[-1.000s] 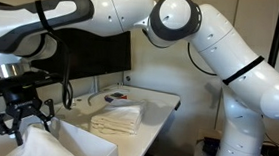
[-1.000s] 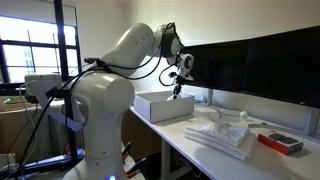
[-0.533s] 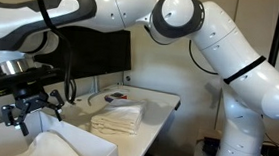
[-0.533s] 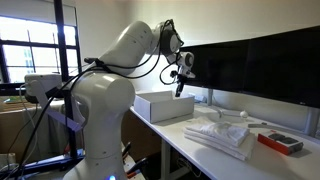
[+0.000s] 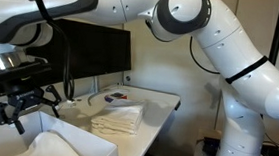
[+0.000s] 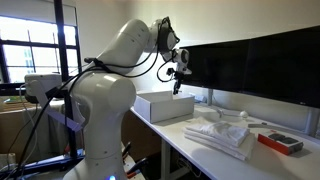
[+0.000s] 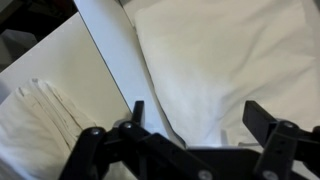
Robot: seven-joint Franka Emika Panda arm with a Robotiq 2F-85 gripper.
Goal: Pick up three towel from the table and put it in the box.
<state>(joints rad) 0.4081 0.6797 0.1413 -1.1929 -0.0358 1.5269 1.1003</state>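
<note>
My gripper (image 5: 31, 115) (image 6: 177, 90) hangs open and empty above the white box (image 6: 160, 108) at the end of the table (image 6: 200, 150). In the wrist view its two dark fingers (image 7: 137, 110) stand wide apart over a white towel (image 7: 220, 55) lying loose inside the box, right of the box wall (image 7: 115, 60). A stack of folded towels (image 5: 116, 119) (image 6: 225, 135) (image 7: 35, 125) lies on the table beside the box, apart from the gripper.
Dark monitors (image 5: 96, 55) (image 6: 250, 65) stand along the back of the table. A red flat object (image 6: 280, 142) lies past the towel stack, and small items (image 5: 113, 96) sit near the monitor foot. The robot's base (image 6: 95, 120) stands by the table end.
The gripper has opened, let go of the towel, which now lies in the box, and risen a little above it.
</note>
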